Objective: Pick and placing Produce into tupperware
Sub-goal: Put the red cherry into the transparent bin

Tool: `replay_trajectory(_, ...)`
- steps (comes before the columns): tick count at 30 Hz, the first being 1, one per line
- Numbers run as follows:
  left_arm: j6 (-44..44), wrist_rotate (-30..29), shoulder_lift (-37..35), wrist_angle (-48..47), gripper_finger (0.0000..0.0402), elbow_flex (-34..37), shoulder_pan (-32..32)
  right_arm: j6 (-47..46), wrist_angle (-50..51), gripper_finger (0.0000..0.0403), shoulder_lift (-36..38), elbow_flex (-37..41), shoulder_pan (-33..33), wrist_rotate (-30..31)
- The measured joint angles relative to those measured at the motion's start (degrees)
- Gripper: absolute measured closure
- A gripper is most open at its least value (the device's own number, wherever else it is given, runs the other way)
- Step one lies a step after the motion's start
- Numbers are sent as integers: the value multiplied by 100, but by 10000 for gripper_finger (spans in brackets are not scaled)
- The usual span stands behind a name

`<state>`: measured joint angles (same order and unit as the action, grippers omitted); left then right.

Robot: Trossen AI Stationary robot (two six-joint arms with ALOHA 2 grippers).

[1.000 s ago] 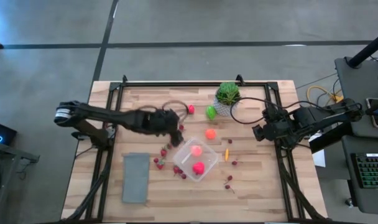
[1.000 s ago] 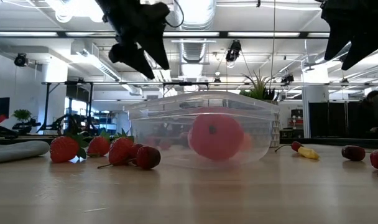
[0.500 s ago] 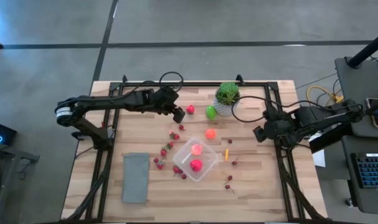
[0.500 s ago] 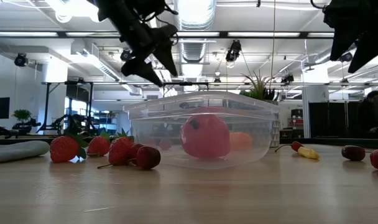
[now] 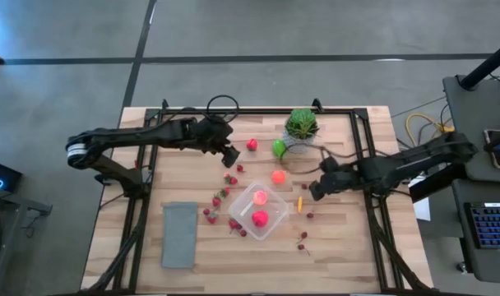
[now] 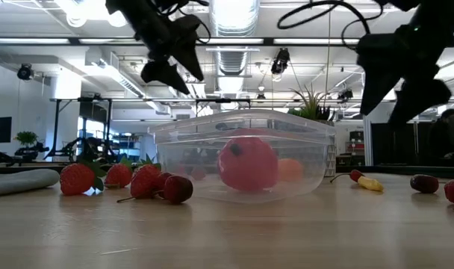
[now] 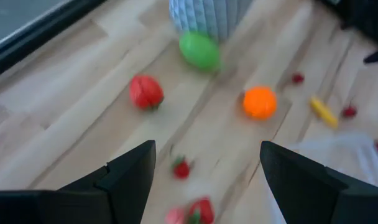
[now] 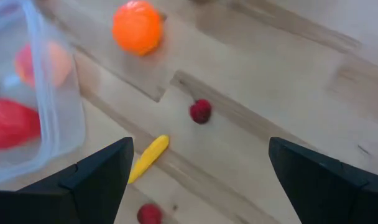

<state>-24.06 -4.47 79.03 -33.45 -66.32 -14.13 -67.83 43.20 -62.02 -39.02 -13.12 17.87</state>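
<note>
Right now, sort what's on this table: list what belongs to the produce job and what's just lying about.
Job:
- tupperware, holding a pink piece and a red piece
- loose red berries
- orange piece
- green piece
- yellow piece
- left gripper and right gripper, both open

Lying about:
- potted plant
- grey rectangle

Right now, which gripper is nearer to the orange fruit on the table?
The right. The right gripper hangs open just beside the orange fruit, on the side toward the table's right edge. The left gripper is open too, farther off beyond it.
</note>
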Motion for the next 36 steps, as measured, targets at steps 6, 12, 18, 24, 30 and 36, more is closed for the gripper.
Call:
replay_trajectory(6, 507, -13, -150, -633, 127, 15, 57, 883, -310, 51, -948, -214, 75, -237)
replay_trajectory(12, 553, -21, -161, -712, 127, 33, 67, 433, -338, 90, -1678, -442, 279, -761)
replay_trajectory(18, 622, -27, -161, -706, 127, 33, 65, -13, -289, 102, -2073, -854, 500, -925)
replay_trajectory(24, 669, 3, -161, -701, 127, 33, 64, 89, -181, 103, -2372, -917, 841, -1115)
replay_trajectory(30, 660, 17, -161, -698, 127, 33, 64, 600, -182, 118, -2652, -949, 980, -1217)
replay_trajectory(36, 649, 34, -161, -695, 127, 33, 65, 958, -182, 140, -2859, -956, 1045, -1225)
